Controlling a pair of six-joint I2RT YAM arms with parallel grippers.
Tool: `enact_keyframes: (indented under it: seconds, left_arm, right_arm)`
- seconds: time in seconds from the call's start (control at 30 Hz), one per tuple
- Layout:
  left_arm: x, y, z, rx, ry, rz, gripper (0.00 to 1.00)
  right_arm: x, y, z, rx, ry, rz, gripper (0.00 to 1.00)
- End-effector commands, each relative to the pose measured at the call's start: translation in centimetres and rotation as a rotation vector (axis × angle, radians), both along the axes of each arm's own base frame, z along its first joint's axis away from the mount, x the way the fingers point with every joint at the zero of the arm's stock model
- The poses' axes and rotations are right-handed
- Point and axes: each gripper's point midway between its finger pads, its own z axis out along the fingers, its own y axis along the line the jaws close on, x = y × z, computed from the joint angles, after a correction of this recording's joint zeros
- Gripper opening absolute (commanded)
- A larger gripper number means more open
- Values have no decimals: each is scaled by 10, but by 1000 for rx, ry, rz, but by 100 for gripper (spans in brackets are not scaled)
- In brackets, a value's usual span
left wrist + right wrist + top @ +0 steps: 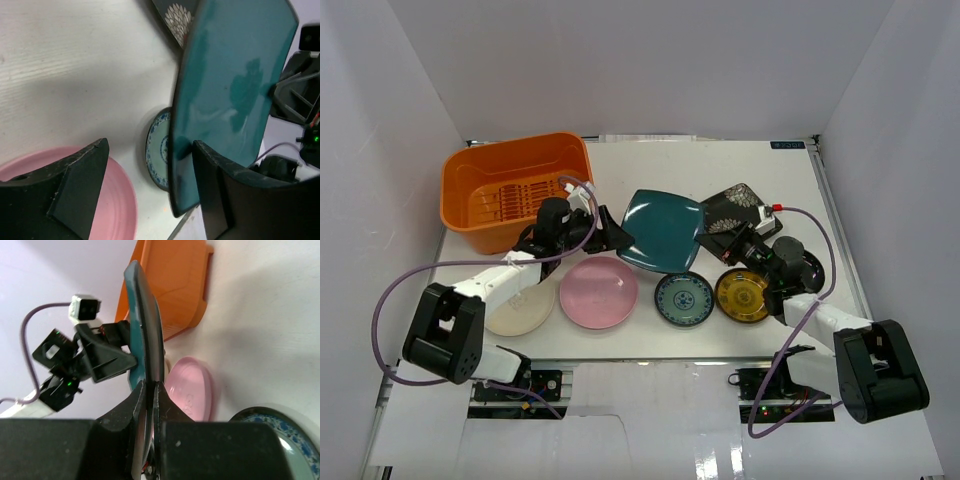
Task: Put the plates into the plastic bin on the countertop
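The teal square plate (665, 230) is held tilted above the countertop (790, 180), with my right gripper (150, 385) shut on its rim. It shows edge-on in the right wrist view (145, 315) and face-on in the left wrist view (230, 90). At the plate's opposite edge my left gripper (150, 145) stands open, its fingers on either side of that edge; in the top view this gripper (610, 235) is just right of the orange plastic bin (515, 185), which holds no plate. The pink plate (599, 292) and cream plate (520, 310) lie near the front.
A small blue-patterned plate (684, 298) and a yellow-patterned one (741, 295) lie in front of the right arm. The black floral square plate (735, 208) sits behind it, and a black round plate (810, 270) is partly hidden under it. White walls enclose the table.
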Motion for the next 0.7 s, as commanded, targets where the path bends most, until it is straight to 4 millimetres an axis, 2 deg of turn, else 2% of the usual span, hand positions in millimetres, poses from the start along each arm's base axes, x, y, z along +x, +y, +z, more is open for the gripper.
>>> enact_keyframes:
  seconds: [0.0, 0.07, 0.1, 0.17, 0.2, 0.23, 0.27, 0.37, 0.4, 0.43, 0.5, 0.53, 0.6, 0.63, 0.67]
  left_arm:
    - [11, -15, 34, -98, -92, -48, 75]
    - [10, -19, 42, -141, -114, -62, 62]
    - [8, -20, 44, -155, -118, -75, 43]
    - [6, -20, 49, -168, -132, -77, 22]
    - [5, -20, 51, -169, -134, -78, 8]
    - [3, -19, 51, -169, -133, -78, 3]
    - [1, -19, 53, -171, -138, -80, 0]
    - [-5, -19, 63, -192, -144, -93, 0]
    - [-6, -19, 68, -204, -147, -94, 0]
    - [-6, -19, 75, -221, -162, -92, 0]
    - [-10, -20, 95, -269, -175, -93, 0]
    - [-9, -20, 104, -286, -188, -92, 0]
    - [-4, -20, 130, -314, -221, -69, 0]
    - [-2, -16, 139, -319, -217, -39, 0]
    - [7, -10, 149, -318, -234, 13, 0]
  right_arm:
    - [-17, 6, 56, 100, -170, 85, 8]
    - [-20, 7, 52, 97, -161, 95, 8]
    - [-21, 7, 50, 96, -156, 97, 8]
    - [-22, 6, 47, 91, -146, 98, 8]
    - [-22, 7, 46, 89, -146, 101, 8]
    - [-22, 7, 45, 88, -139, 99, 8]
    - [-22, 7, 44, 86, -138, 99, 8]
    - [-23, 7, 41, 82, -122, 105, 8]
    - [-24, 7, 41, 81, -120, 109, 11]
    - [-24, 8, 38, 76, -112, 112, 23]
    - [-26, 8, 38, 71, -109, 119, 37]
    - [-28, 8, 40, 69, -120, 122, 50]
    - [-30, 8, 39, 52, -119, 131, 62]
    - [-31, 8, 45, 48, -136, 134, 72]
    - [-32, 8, 45, 35, -149, 138, 76]
